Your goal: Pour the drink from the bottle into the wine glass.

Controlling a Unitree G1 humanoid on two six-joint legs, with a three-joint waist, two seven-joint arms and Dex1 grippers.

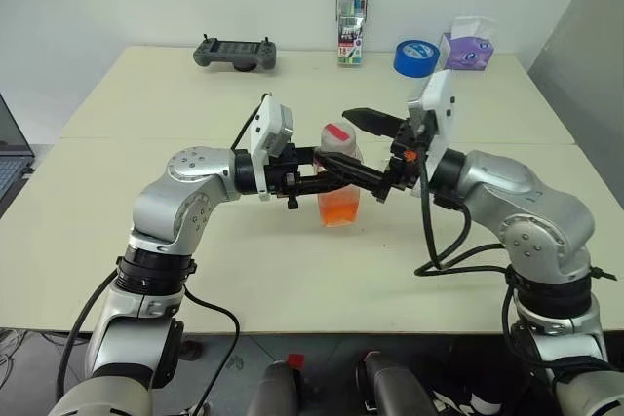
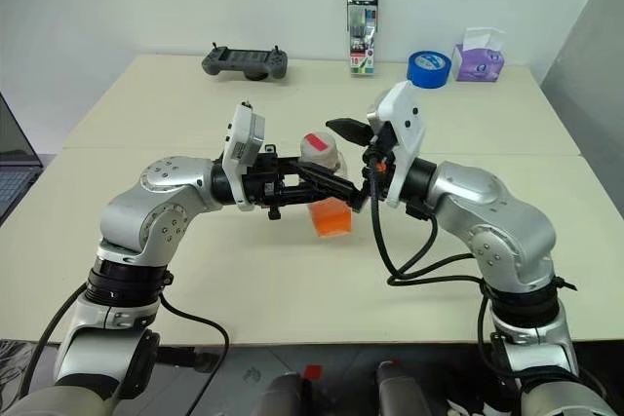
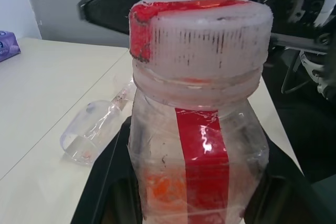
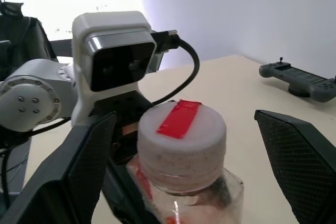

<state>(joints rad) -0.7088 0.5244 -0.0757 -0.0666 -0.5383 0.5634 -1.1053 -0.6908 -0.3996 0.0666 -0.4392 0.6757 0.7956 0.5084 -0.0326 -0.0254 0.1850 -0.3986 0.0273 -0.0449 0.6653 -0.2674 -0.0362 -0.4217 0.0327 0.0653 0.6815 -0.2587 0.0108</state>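
Big cream counter [image 1: 146, 270] with both arms meeting over the middle. Left hand [image 2: 327, 185] is pinching the bottle [image 1: 338, 177] around its body, holding it upright just above the counter, cap [image 4: 181, 139] on. Right hand [image 4: 184, 145] has its fingers [image 4: 302, 156] spread wide on either side of the cap, not touching it. The drink [image 1: 338, 207] sits low in the bottle, orange. In the left wrist view, the wine glass [image 3: 94, 132] lies tipped over on the counter behind the bottle.

Bottle [image 3: 197, 129] upright between black fingers [image 3: 102, 192]; cap [image 3: 202, 40] on, orange drink [image 3: 165, 190] low inside.
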